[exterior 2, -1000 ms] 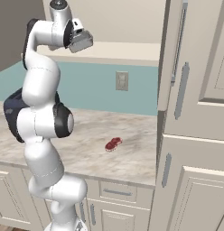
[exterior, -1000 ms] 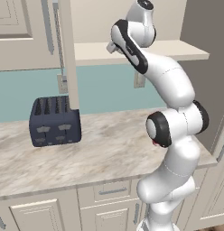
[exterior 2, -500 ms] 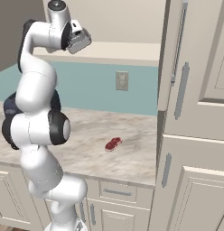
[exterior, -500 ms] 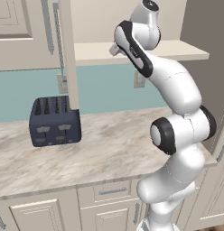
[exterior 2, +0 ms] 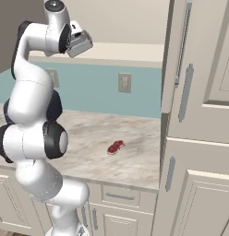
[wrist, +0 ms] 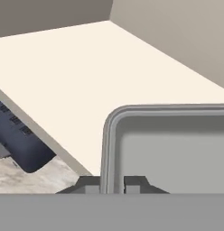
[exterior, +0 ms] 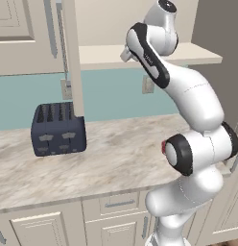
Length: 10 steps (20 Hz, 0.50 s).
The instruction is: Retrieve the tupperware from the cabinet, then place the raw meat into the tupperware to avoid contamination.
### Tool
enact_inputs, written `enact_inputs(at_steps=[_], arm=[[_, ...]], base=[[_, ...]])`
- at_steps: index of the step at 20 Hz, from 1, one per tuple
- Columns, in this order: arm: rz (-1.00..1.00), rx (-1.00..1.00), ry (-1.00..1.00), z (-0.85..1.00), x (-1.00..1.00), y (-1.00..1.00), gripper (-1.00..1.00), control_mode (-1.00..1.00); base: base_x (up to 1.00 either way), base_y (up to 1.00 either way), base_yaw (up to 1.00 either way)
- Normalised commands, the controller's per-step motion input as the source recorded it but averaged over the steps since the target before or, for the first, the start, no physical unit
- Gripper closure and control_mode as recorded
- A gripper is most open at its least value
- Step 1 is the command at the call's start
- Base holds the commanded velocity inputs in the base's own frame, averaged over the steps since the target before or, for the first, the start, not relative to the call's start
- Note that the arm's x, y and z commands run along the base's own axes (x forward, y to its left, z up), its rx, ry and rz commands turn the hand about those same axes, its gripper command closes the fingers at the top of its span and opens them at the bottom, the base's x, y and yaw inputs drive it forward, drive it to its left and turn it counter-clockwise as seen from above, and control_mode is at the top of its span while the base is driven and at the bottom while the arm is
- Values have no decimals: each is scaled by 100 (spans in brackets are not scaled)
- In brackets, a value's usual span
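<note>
Up at the cabinet shelf (wrist: 86,76), the gripper (wrist: 114,184) pinched the grey tupperware (wrist: 172,144) rim between nearly closed fingertips.

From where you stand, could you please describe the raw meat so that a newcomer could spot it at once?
Start at the marble-patterned counter below the open wall cabinet. Near the middle of it, below the wall outlet, lies the raw meat. It is a tiny red chunk with pale streaks, far smaller than the dark blue toaster further along the counter.
</note>
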Motion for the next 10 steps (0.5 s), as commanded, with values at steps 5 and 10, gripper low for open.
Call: enact_inputs(at_steps=[5,10], arm=[[0,0,-5,8,-40,-8,100,-100],[0,0,-6,10,-40,-6,100,-100]], base=[[0,0,0],[0,0,0]])
